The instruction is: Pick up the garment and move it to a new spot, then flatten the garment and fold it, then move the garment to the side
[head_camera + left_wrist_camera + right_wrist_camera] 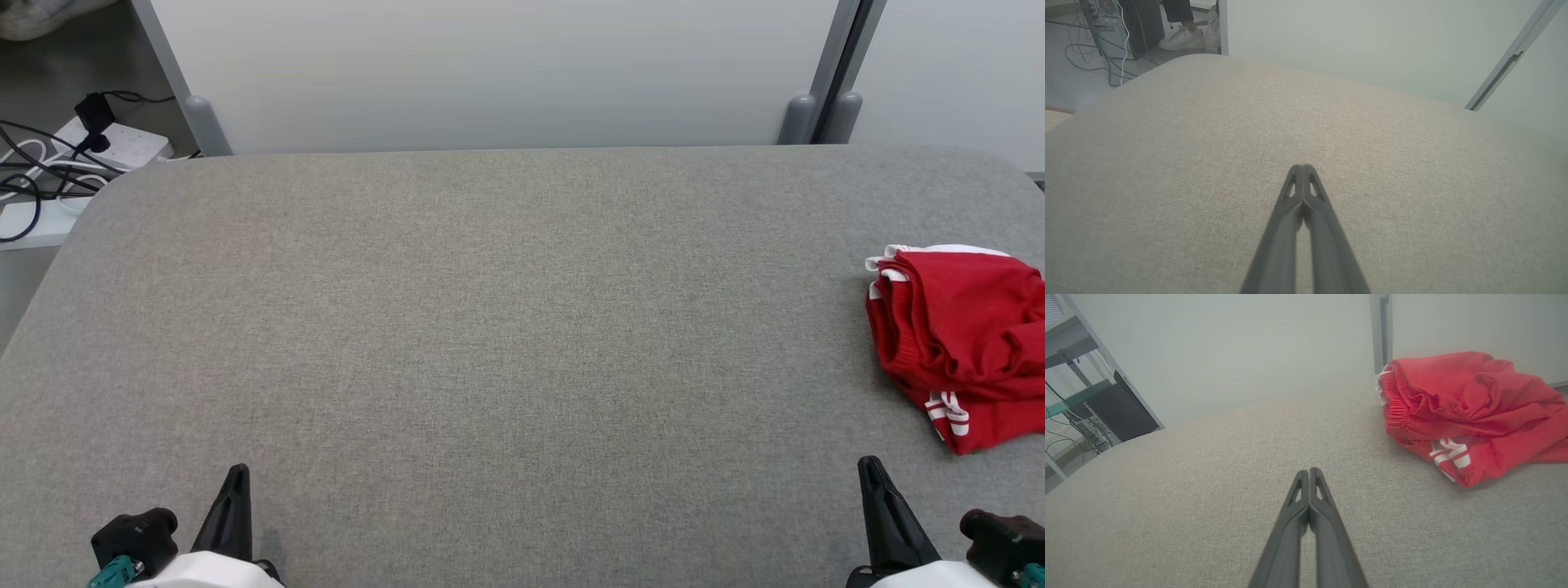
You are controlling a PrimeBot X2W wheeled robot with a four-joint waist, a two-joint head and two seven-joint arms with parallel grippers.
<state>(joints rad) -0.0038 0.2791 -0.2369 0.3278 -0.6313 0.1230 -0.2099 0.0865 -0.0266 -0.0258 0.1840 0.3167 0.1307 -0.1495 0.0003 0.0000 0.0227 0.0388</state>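
Garment (pixel 959 343) folded on woven grey table (pixel 490 310).
Red, white-striped fabric lies ahead-right of the right end effector (pixel 1309 470); left end effector (pixel 1302 166) and right both closed, empty.

garment (pixel 959 343) lies on the table (pixel 490 327) at its right edge, about mid-depth. left gripper (pixel 237 475) is over the table's near left. right gripper (pixel 870 467) is over the near right, before the garment and apart from it. wall panels (pixel 490 73) stand behind the table. power strip (pixel 122 145) lies on the floor beyond the far left corner.
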